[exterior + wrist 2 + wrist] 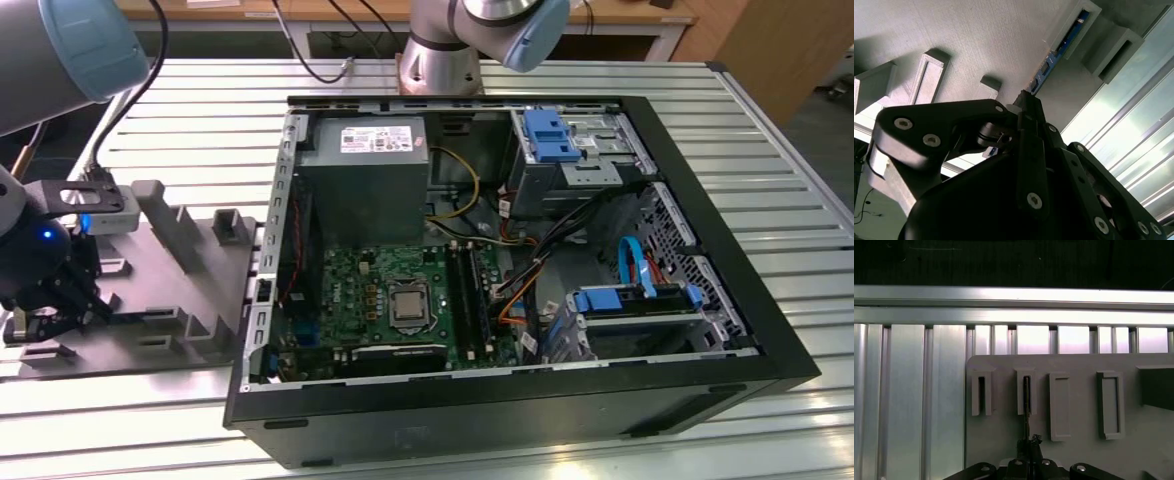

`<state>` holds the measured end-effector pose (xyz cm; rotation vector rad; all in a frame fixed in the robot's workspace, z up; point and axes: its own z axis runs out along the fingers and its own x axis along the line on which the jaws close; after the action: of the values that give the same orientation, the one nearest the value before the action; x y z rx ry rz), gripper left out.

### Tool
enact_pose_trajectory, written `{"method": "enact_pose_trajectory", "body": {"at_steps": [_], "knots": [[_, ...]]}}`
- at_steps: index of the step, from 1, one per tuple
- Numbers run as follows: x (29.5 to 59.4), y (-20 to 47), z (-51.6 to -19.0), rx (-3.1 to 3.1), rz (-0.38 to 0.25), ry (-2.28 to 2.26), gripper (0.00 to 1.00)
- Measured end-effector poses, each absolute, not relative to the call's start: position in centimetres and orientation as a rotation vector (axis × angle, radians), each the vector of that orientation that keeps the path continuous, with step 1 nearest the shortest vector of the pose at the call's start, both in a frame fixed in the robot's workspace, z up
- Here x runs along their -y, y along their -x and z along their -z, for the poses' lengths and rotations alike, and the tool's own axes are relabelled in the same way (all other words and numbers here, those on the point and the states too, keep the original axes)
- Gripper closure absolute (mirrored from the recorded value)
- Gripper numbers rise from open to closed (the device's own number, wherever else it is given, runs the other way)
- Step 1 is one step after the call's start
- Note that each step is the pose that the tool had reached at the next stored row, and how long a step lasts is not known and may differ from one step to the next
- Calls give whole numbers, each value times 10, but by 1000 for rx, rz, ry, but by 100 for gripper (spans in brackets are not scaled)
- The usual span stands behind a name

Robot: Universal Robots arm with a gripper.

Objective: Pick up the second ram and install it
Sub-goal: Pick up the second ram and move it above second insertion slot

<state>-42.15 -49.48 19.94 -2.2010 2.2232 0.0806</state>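
The second ram point(1061, 45) is a slim blue-green board standing on edge in a slotted block of the grey holder tray point(979, 40). In the first wrist view the ram point(1026, 405) shows as a thin dark line that runs from the second slot block down to my fingertips. My gripper point(1026, 97) point(1030, 442) is shut on the ram's near end, its black fingers meeting on the board. In the exterior view my gripper point(47, 315) hangs low over the tray point(187, 300) at that view's left.
An open computer case point(747, 300) lies at the exterior view's right of the tray, with the motherboard point(387, 290) and its memory slots point(467, 290) facing up. Raised grey blocks point(1109, 405) stand on the tray. The table is ribbed aluminium point(909, 400).
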Motion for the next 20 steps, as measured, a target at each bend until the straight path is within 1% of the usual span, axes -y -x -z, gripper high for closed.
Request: {"method": "enact_pose_trajectory", "body": {"at_steps": [5, 20], "knots": [[495, 421, -200, -2223, -81, 2201, 89], [495, 421, -203, -2218, -81, 2207, 89]]}}
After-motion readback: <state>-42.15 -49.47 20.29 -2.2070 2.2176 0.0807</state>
